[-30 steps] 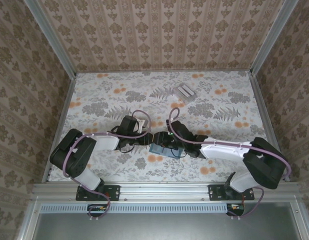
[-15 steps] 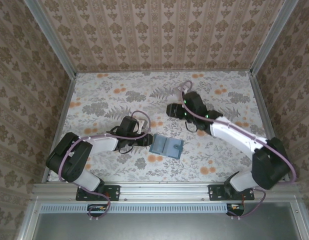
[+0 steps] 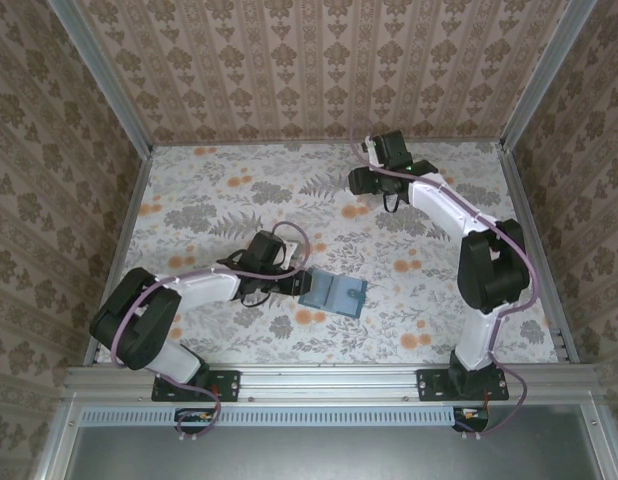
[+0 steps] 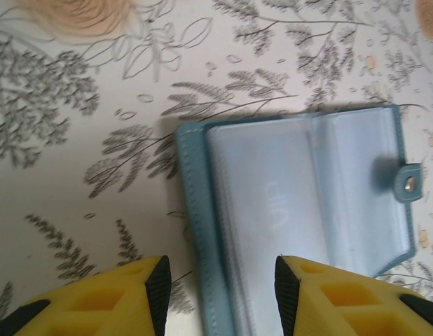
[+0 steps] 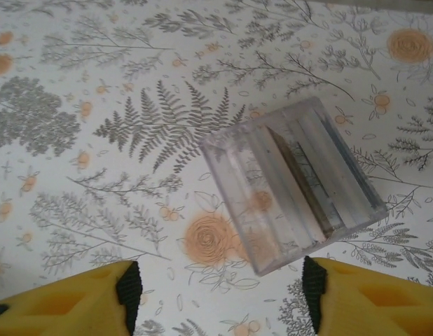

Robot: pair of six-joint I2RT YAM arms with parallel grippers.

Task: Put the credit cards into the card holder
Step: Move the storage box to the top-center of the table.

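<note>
Card holder (image 3: 332, 294) lies opened flat on the floral bench (image 3: 209, 200), near-centre, teal-blue cover facing down; the top view gives the layout, the left wrist view adds detail: card holder (image 4: 300, 210) has clear plastic sleeves (image 4: 265, 203) over a stitched teal edge, and a snap tab (image 4: 410, 183) with a metal stud on its right side; left claw (image 3: 294, 283) is low at the holder's left end; left claw (image 4: 220, 287) is spread, yellow fingers (image 4: 104, 304) either side of the holder's near-left corner, contact unclear; right claw (image 3: 361, 180) is far back on the bench, well apart from the holder; right claw (image 5: 220, 294) is spread wide, gripping nothing, just short of a clear slotted stand (image 5: 272, 231); credit cards (image 5: 304, 187) stand on edge in its slots, colours hard to tell.
</note>
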